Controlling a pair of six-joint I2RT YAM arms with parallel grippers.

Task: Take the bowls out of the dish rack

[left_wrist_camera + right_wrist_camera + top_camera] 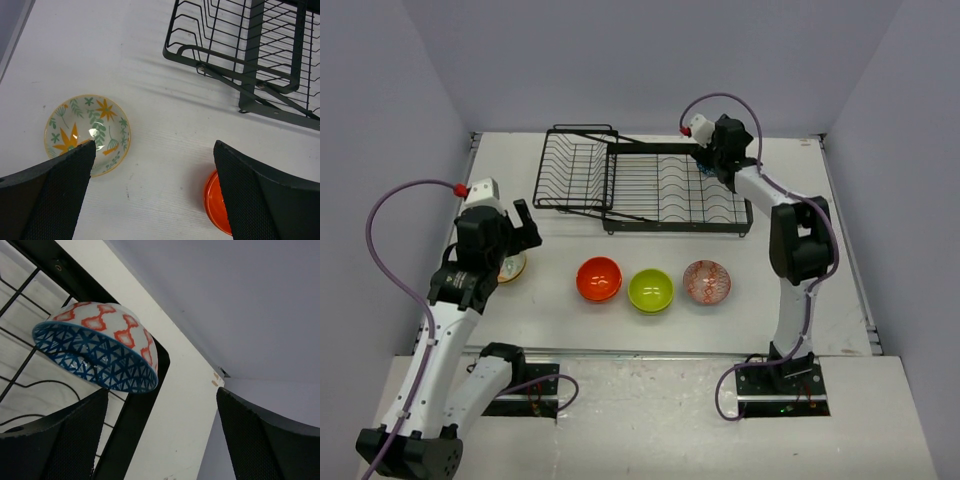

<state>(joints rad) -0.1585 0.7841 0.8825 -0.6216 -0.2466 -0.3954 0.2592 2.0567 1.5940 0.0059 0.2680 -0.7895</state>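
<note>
Right claw (pixel 161 392) gapes; bowl (pixel 100 352) at rack (pixel 132 425) corner.

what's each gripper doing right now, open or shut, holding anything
left gripper: open, empty, above the floral bowl.
right gripper: open, by the blue-and-red bowl in the dish rack, not gripping it.

A row of bowls (pixel 651 290) lies before the dish rack (pixel 670 190).
</note>
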